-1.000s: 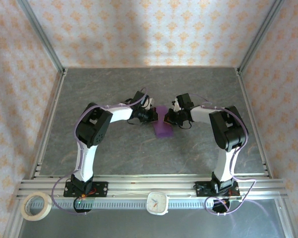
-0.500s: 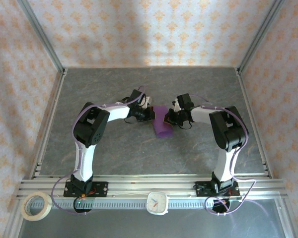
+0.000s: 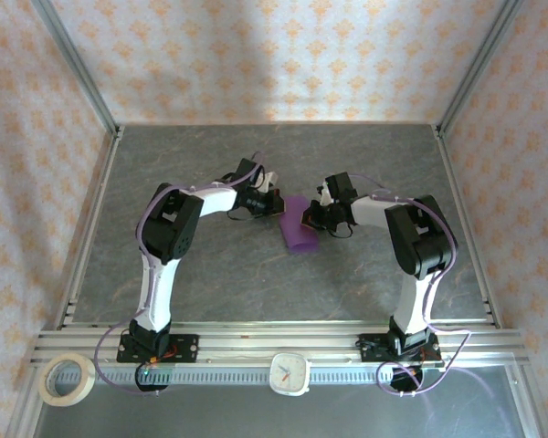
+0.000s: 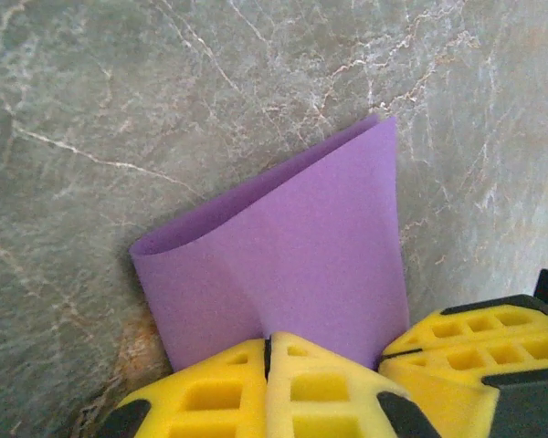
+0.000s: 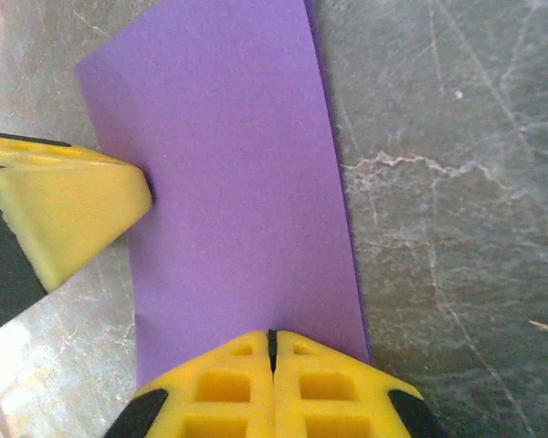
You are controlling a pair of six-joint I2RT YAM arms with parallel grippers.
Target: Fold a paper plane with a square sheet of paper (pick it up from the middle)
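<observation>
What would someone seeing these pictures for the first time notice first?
The bright purple sheet of paper at the middle of the grey table, bent into a loose fold. The left gripper and right gripper are shut on it from opposite sides, yellow jaws pressed together. A roll of tape and a white clock lie at the near edge.

Nothing fancy, just a grey marbled desk [image 3: 210, 283]. A roll of tape [image 3: 67, 379] sat at its near left corner, a small white clock [image 3: 289, 372] lay mid near edge, and orange-patterned wallpaper [image 3: 274, 55] was behind.
</observation>
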